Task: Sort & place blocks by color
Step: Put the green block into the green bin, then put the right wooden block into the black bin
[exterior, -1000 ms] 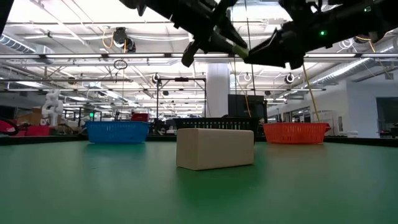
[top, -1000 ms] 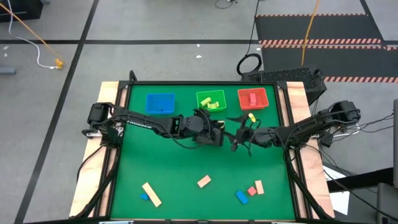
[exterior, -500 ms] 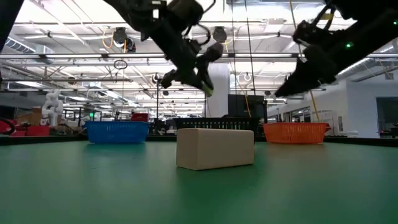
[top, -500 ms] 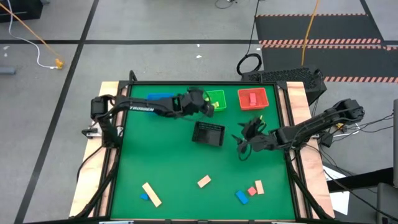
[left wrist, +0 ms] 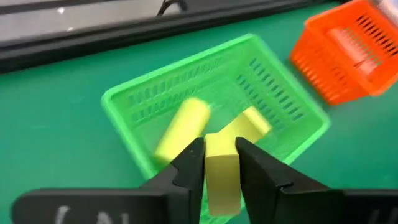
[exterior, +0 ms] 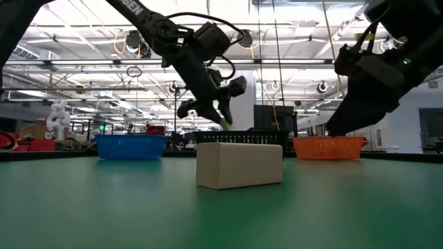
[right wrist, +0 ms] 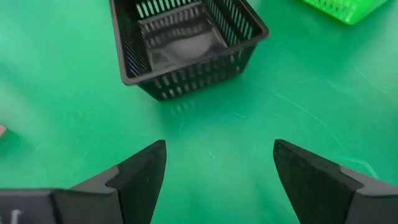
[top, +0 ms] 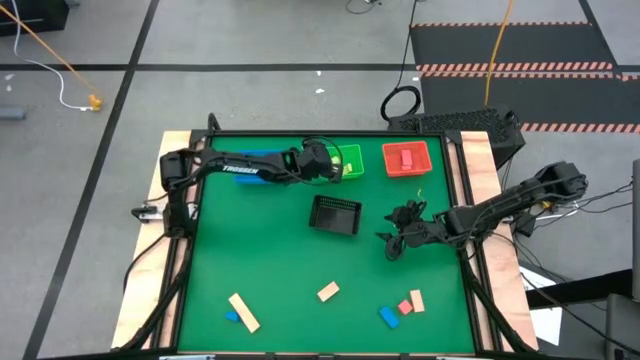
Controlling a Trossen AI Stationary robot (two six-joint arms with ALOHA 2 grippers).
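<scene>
My left gripper clamps a yellow-green block between its fingers, held just above the near rim of the green tray, where two more yellow-green blocks lie. My right gripper hangs with fingers spread wide and empty, over bare mat near the black mesh tray. Loose blocks remain scattered along the table's near edge.

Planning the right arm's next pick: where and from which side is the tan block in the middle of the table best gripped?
Grip the tan block across its short width, from straight above: it lies flat, clear of neighbours. The right gripper is open.
</scene>
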